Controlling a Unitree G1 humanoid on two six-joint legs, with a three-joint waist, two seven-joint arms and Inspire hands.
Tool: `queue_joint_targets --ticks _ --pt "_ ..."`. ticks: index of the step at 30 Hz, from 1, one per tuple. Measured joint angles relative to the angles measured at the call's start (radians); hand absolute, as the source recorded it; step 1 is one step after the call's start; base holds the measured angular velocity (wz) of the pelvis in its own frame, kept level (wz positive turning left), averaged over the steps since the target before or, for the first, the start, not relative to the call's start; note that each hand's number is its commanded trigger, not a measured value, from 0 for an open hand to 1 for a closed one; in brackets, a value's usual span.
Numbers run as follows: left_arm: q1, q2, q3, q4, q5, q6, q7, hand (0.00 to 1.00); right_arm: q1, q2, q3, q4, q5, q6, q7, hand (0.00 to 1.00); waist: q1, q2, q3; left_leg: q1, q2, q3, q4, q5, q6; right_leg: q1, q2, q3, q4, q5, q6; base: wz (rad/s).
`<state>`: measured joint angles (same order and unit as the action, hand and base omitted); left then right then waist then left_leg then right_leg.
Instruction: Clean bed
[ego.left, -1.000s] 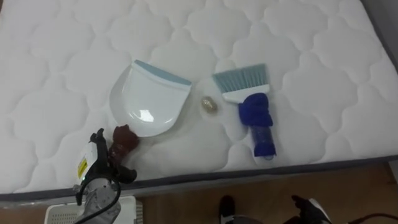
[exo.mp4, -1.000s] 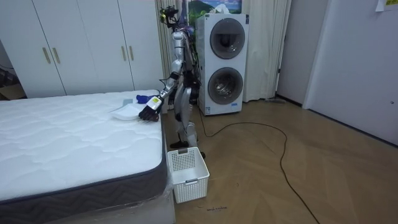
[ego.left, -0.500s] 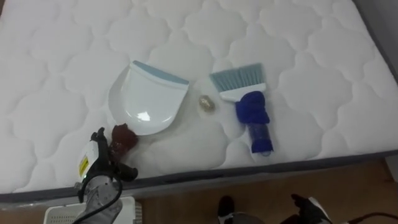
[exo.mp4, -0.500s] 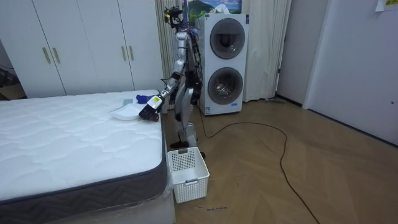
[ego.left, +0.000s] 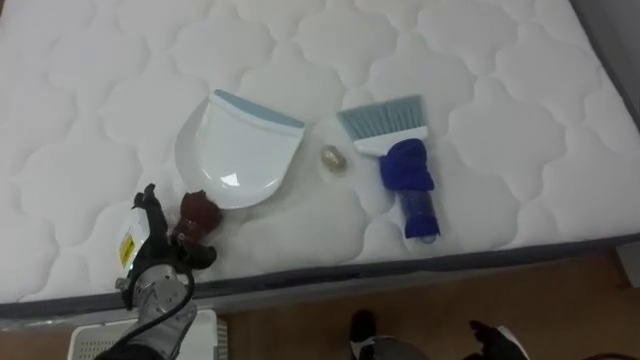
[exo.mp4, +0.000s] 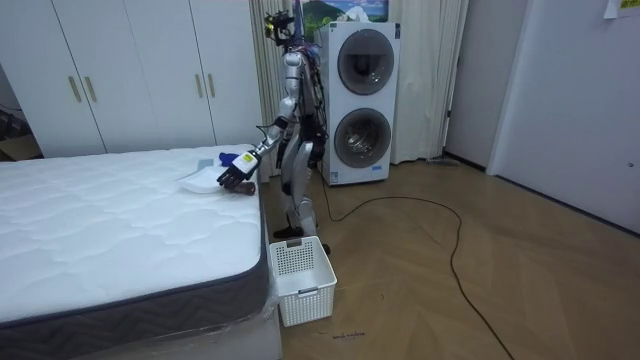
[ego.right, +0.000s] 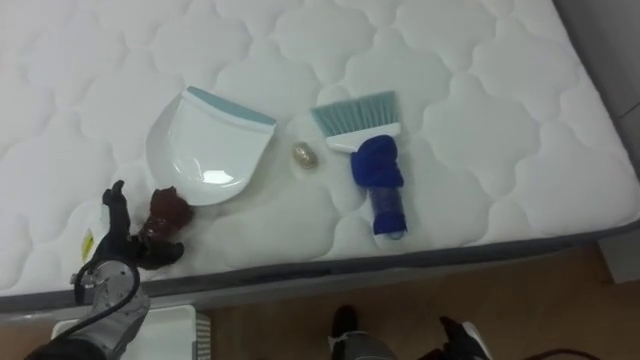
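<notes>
Since the little brownish scrap (ego.left: 333, 158) sits on the mattress (ego.left: 500, 120) between the white dustpan (ego.left: 240, 150) and the blue brush (ego.left: 405, 175), the cleaning looks barely started, with 0 swept up. The robot's left hand (ego.left: 150, 262) is spread wide right at the dustpan's dark red handle (ego.left: 197, 213), not closed on it. Its right hand (ego.left: 495, 342) hangs low off the bed, open, can't tell how wide. Grabbing tools, sweeping and dumping all look left to do.

The white quilted mattress (ego.left: 480, 60) is carrying a white dustpan (ego.left: 245, 150) near its front edge, a small tan scrap (ego.left: 332, 158) lying just beside the pan, and a blue-handled brush (ego.left: 405, 175) resting beyond the scrap.
</notes>
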<state>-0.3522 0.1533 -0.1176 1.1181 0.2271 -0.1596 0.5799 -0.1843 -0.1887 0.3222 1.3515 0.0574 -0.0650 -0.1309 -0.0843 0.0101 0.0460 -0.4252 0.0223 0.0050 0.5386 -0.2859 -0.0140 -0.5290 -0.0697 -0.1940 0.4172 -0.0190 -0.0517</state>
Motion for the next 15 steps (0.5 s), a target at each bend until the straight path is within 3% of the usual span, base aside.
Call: queue_joint_targets --ticks 8,15 --pt "0.000 -0.018 -0.003 -0.011 -0.006 0.000 0.000 0.00 0.000 0.004 0.011 -0.001 0.013 0.000 -0.001 0.00 -0.008 -0.009 -0.0010 0.000 0.000 0.000 0.000 -0.003 0.002 -0.002 -0.001 -0.001 0.003 -0.003 0.002 0.00" --pt "-0.001 -0.031 -0.006 -0.011 -0.120 -0.001 -0.020 0.00 0.002 0.013 0.020 -0.027 0.013 0.001 -0.003 0.00 -0.021 -0.019 -0.0006 -0.025 0.004 0.002 0.027 -0.014 0.005 -0.025 0.002 0.000 0.024 -0.011 0.000 0.00"
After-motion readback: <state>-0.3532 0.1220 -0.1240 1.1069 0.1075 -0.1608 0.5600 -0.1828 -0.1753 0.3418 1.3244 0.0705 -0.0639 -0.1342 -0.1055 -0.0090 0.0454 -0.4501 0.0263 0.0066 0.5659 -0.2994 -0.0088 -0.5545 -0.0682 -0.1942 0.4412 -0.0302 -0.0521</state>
